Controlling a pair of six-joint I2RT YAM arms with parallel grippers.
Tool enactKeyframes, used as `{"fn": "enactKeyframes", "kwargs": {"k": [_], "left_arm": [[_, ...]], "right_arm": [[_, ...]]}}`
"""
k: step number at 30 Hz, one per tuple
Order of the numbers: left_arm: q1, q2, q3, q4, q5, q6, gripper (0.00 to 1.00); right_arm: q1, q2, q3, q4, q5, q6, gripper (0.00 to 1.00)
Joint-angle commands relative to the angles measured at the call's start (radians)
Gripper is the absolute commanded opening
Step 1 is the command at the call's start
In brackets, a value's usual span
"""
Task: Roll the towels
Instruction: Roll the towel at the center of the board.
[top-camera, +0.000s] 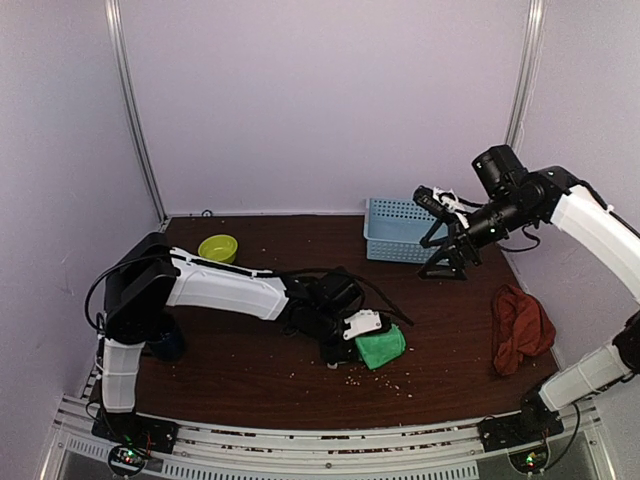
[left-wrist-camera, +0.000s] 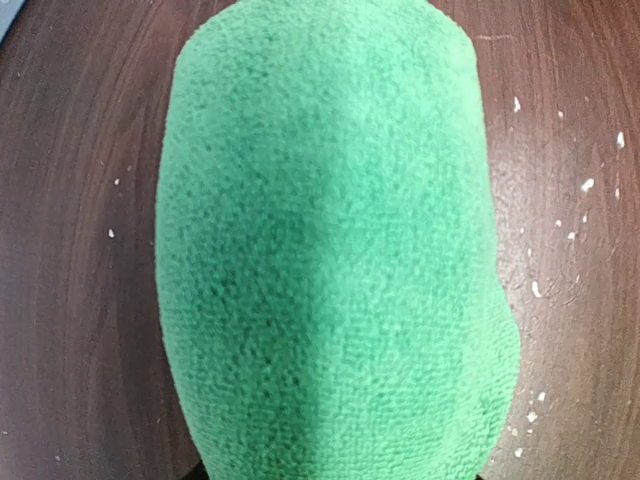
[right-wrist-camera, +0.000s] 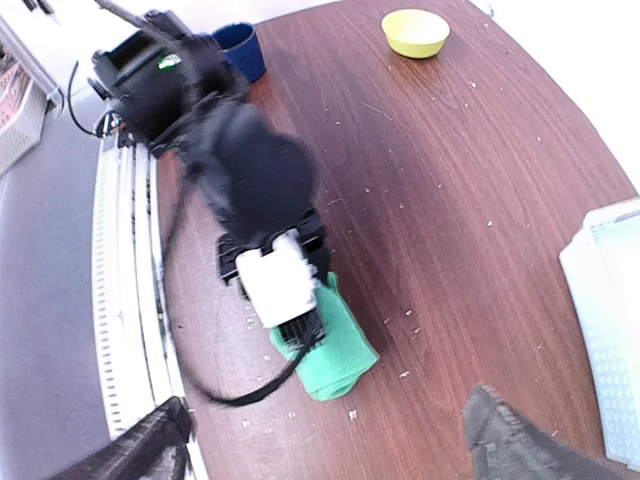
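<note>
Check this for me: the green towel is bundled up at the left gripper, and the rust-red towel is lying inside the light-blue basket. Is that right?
Not quite. The rust-red towel lies crumpled on the table, outside the light-blue basket and apart from it, as the top external view shows. The green towel is bundled up at the left gripper.

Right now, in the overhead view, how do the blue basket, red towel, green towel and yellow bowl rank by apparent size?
1. Blue basket; the right arm hides part of the basket.
2. Rust-red towel.
3. Green towel.
4. Yellow bowl.
</note>
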Motion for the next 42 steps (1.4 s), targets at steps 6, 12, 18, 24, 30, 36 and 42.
{"fn": "enactKeyframes", "kwargs": {"k": [6,12,18,24,30,36,42], "left_arm": [[0.077,0.078,0.058,-0.131,0.248,-0.103,0.44],[0.114,0.115,0.127,-0.179,0.32,-0.136,0.44],[0.127,0.128,0.142,-0.177,0.348,-0.15,0.44],[0.131,0.139,0.141,-0.164,0.38,-0.149,0.44],[0.136,0.134,0.134,-0.164,0.399,-0.123,0.44],[0.151,0.135,0.136,-0.153,0.429,-0.122,0.44],[0.167,0.149,0.143,-0.151,0.516,-0.115,0.43]], "right_arm": [[0.082,-0.116,-0.175,-0.059,-0.001,-0.284,0.62],[0.319,-0.148,-0.304,0.123,0.305,-0.233,0.5],[0.499,-0.069,-0.377,0.265,0.512,-0.197,0.42],[0.577,0.039,-0.461,0.496,0.739,-0.135,0.47],[0.599,0.126,-0.497,0.627,0.829,-0.156,0.56],[0.612,0.161,-0.573,0.742,0.885,-0.222,0.62],[0.616,0.22,-0.619,0.847,0.898,-0.242,0.64]]}}
